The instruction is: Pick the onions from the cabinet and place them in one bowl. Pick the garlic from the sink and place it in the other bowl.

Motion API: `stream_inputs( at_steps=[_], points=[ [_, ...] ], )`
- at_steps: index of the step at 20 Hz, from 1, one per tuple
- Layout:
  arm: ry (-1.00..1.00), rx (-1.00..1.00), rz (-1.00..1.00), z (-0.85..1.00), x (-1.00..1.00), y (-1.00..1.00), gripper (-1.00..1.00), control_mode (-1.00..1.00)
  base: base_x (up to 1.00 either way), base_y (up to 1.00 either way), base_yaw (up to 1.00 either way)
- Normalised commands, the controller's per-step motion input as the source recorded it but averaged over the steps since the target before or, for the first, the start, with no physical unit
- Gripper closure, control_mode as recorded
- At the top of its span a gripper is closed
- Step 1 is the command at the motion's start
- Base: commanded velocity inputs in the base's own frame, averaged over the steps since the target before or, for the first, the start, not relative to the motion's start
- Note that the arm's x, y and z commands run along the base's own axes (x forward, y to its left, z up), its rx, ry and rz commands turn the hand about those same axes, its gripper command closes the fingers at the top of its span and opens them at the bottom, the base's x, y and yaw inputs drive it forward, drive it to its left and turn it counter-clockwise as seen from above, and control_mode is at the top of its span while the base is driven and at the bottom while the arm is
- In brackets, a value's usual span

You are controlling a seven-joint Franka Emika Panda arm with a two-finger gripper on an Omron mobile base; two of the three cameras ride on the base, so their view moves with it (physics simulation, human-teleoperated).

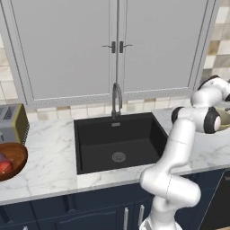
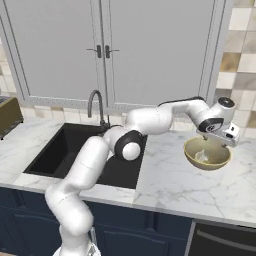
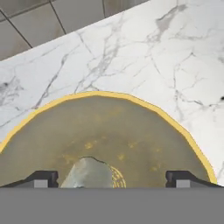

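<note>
Your gripper (image 3: 112, 178) hangs directly over the yellow-rimmed bowl (image 2: 207, 154), which stands on the marble counter (image 2: 170, 180) at about 3 o'clock from the sink (image 1: 117, 140). In the hand view the two finger tips (image 3: 41, 178) stand wide apart at the lower edge, spread with nothing pinched between them. The garlic (image 3: 89, 172), a pale greyish-white bulb, lies on the bowl's olive floor between the tips, nearer the left one; whether that tip touches it you cannot tell.

In the right base view the same pale shape (image 2: 202, 155) sits inside the bowl, just under the hand.

In the left base view, the black basin sits below the light grey double-door cabinets (image 1: 117, 49), the faucet (image 1: 116, 99) at its 12 o'clock edge. A reddish-brown wooden bowl (image 1: 11, 159) rests on the counter at 9 o'clock from the sink, cut by the frame edge, with a bright red onion (image 1: 5, 166) inside. A toaster (image 1: 13, 122) stands just behind it, at its 12 o'clock.
</note>
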Motion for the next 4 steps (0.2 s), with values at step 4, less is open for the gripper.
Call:
stream_inputs(
  at_steps=[4],
  points=[
    [-0.19, -0.19, 0.0, -0.14, -1.0, 0.4, -1.0, -1.0, 0.0, 0.0, 0.0]
  ],
)
